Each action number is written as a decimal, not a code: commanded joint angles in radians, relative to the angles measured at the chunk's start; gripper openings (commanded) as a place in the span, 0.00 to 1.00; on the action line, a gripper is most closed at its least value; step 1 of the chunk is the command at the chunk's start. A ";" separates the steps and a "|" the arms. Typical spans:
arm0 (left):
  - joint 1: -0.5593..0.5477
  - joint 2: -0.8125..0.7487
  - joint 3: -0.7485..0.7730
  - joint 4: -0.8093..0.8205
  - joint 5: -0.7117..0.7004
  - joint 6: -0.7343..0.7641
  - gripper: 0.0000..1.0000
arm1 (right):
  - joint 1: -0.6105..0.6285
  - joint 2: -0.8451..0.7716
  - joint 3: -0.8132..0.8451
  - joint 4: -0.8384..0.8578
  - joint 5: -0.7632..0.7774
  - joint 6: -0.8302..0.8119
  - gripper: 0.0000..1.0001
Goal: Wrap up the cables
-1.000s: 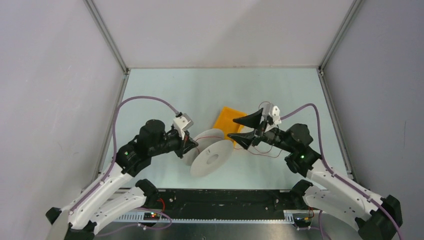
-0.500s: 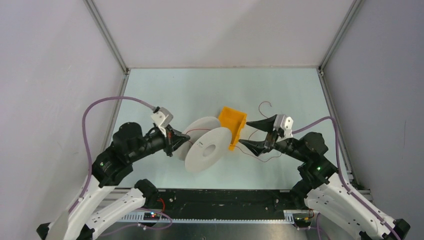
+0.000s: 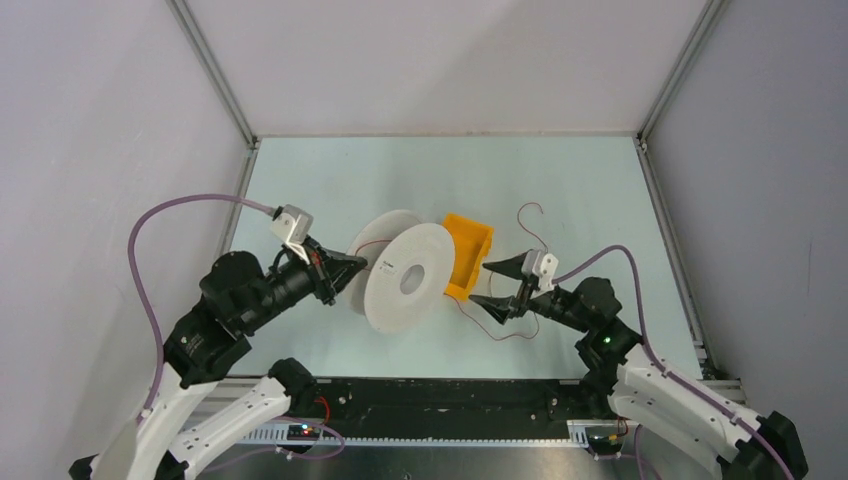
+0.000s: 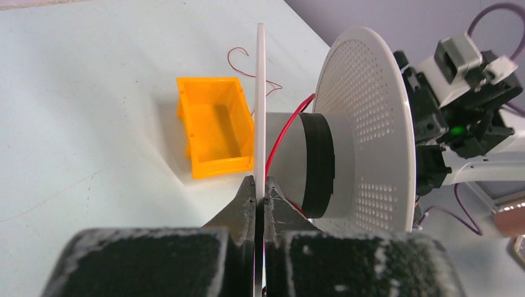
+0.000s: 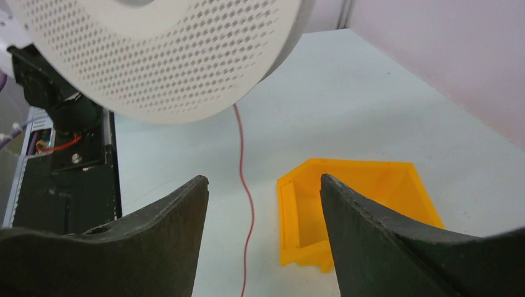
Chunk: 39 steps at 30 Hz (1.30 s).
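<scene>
A white perforated spool (image 3: 405, 280) stands on edge, lifted at mid-table. My left gripper (image 3: 345, 268) is shut on the rim of its plain thin flange (image 4: 260, 93). The perforated flange (image 4: 365, 124) faces my right arm. The thin red cable (image 4: 280, 137) runs from the hub and trails over the table. My right gripper (image 3: 485, 283) is open, just right of the spool. In the right wrist view the cable (image 5: 240, 148) hangs from under the spool (image 5: 155, 55) and passes between the open fingers (image 5: 263, 178), touching neither. A loose end curls further back (image 3: 530, 206).
An orange bin (image 3: 468, 255) sits on the table right behind the spool, between it and my right gripper; it also shows in the left wrist view (image 4: 216, 133) and the right wrist view (image 5: 353, 204). Grey walls enclose the table on three sides.
My left arm has drawn back to the left, carrying the spool left and turning it more upright. My right gripper has dropped lower and stayed open. The orange bin has stayed where it was.
</scene>
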 commanded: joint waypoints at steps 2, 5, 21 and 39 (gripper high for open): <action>0.006 0.011 0.061 0.107 -0.028 -0.126 0.00 | 0.039 0.110 -0.022 0.244 -0.040 -0.059 0.71; 0.005 0.025 0.072 0.126 -0.015 -0.166 0.00 | 0.058 0.213 -0.023 0.320 -0.048 -0.067 0.71; 0.005 -0.032 -0.033 0.369 -0.033 -0.298 0.00 | 0.104 0.580 -0.081 0.717 0.006 0.021 0.69; 0.103 -0.018 -0.096 0.686 -0.235 -0.518 0.00 | 0.192 0.656 -0.163 0.746 0.173 0.132 0.20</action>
